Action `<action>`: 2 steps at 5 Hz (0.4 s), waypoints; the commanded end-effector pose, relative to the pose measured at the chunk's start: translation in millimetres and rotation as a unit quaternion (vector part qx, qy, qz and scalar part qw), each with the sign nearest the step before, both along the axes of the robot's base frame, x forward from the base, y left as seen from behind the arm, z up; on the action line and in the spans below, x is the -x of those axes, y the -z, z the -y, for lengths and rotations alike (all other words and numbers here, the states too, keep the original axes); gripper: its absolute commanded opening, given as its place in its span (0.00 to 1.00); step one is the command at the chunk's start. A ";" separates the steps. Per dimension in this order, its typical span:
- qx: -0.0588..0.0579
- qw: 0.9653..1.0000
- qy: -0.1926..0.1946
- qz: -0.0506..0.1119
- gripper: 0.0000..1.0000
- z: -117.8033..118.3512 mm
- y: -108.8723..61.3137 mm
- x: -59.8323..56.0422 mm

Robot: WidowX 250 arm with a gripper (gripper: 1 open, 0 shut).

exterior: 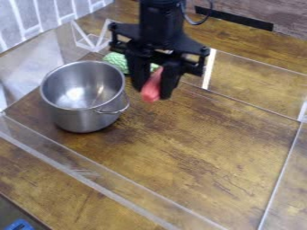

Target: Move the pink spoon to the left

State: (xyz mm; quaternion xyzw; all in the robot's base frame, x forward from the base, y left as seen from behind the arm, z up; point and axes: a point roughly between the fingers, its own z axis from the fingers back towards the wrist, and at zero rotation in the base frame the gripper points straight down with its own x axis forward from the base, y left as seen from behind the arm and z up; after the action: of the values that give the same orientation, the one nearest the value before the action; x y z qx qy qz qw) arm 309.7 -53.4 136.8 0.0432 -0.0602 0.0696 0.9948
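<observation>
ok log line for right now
task: spoon to left | fingers: shut on spoon | spoon: beside pot in view, bumpy green thing behind

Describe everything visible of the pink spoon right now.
The pink spoon shows only as a short, thick, pinkish-red handle, smooth like plastic and slightly blurred. It slants between the fingers of the dark gripper, which hold it. In the picture it appears just right of the steel pot. Its bowl can't be made out.
</observation>
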 end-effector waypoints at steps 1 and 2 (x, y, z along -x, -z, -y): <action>0.012 0.999 0.011 0.040 0.00 9.5 -13.8 -12.0; 0.015 0.999 0.010 0.044 0.00 11.4 -10.4 -14.2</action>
State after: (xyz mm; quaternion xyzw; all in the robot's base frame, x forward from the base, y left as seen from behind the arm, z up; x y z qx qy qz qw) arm 319.6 -57.0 132.8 0.0331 -0.0788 0.0708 0.9938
